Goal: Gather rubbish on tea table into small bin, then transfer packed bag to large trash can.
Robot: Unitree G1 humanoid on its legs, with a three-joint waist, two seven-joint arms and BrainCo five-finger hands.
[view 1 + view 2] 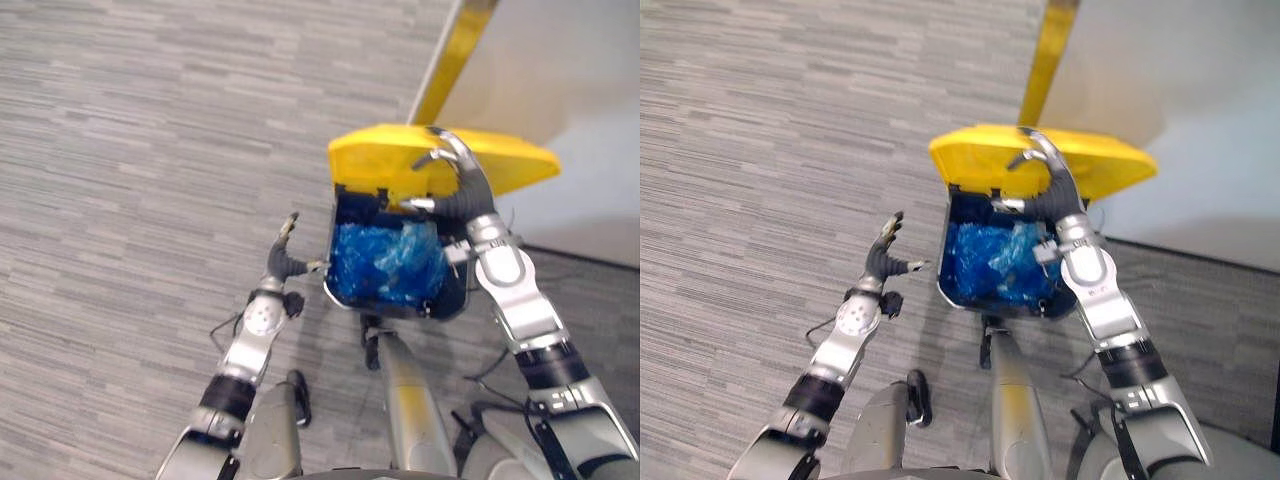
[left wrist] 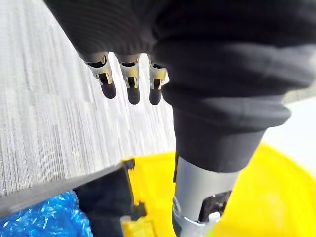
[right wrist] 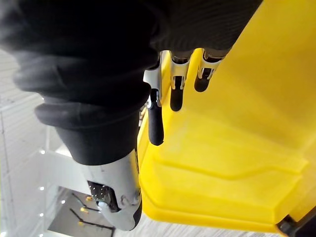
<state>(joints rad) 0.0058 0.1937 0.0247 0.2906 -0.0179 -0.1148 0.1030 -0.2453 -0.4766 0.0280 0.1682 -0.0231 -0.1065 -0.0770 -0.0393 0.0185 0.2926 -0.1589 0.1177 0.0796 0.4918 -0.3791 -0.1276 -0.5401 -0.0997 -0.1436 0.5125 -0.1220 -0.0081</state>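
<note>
The large trash can point(image 1: 336, 292) is a dark box with its yellow lid point(image 1: 380, 160) swung up and open. Crumpled blue bag plastic point(image 1: 385, 260) fills its inside. My right hand point(image 1: 455, 165) reaches over the can and rests open against the raised lid, its straight fingers point(image 3: 175, 84) lying along the yellow surface point(image 3: 237, 123). My left hand point(image 1: 883, 250) hovers just left of the can's rim, open and holding nothing; its fingers point(image 2: 133, 84) are straight, with the lid point(image 2: 256, 197) and blue bag point(image 2: 44, 219) beyond them.
Grey striped carpet point(image 1: 130, 150) spreads to the left and front of the can. A white wall point(image 1: 570, 90) with a yellow vertical strip point(image 1: 455, 50) stands close behind it at the back right.
</note>
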